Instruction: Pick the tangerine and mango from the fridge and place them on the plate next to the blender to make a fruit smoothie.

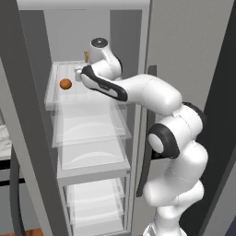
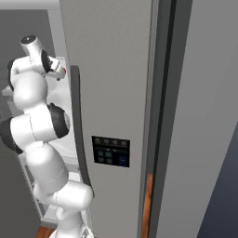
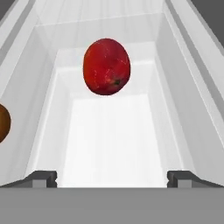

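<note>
The fridge (image 1: 92,138) stood open, and the arm reached in to its top glass shelf (image 1: 87,94). The claw (image 3: 112,177) was spread wide, with one tip (image 3: 41,178) far to each side, and it held nothing.

The mango (image 3: 106,66) lay on that shelf, straight ahead of the claw and a little way off from it. The side that showed was all red. It was not touching the claw yet. The tangerine (image 1: 65,84) sat on the same shelf too, off to one side of the mango and apart from it. In the hand view only its edge peeked in at the side.

The arm looked like it was going for the mango first. Neither fruit was out of the fridge yet, so the job was only near its start.

The mango was probably light and firm, with smooth skin. It was round, so it could roll away on the glass if it got bumped. A good place to hold it was most likely across its fat middle, one tip on each side. A hard squeeze could bruise it, and a loose one could let it slip out. The claw would need to go farther in before it closed.
</note>
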Available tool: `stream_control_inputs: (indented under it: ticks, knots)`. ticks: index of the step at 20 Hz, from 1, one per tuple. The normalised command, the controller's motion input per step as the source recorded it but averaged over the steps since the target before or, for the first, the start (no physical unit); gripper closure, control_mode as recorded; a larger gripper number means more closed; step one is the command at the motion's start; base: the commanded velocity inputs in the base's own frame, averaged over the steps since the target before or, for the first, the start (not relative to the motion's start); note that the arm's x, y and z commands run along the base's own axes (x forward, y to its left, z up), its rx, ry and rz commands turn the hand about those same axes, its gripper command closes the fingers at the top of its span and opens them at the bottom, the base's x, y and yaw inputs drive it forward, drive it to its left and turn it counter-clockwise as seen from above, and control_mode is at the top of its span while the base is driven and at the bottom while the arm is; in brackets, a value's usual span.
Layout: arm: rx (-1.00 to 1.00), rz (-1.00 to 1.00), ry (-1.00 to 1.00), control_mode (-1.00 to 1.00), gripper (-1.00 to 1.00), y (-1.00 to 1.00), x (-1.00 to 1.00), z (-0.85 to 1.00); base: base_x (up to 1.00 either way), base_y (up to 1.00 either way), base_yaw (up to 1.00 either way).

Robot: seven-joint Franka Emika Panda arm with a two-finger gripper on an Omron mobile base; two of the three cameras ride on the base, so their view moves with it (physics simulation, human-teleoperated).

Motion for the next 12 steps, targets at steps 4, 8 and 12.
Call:
stream_control_inputs:
  ticks: [4, 8, 12]
  knots:
    - [0.0, -0.08, 0.0, -1.0, -1.0, 0.19, 0.49, 0.0, 0.0, 0.0, 0.0]
    - [0.0, -0.08, 0.0, -1.0, -1.0, 0.16, 0.53, -0.01, 0.0, 0.0, 0.0]
    - [-0.01, -0.05, 0.0, -1.0, -1.0, 0.05, 0.55, -0.06, 0.0, 0.0, 0.0]
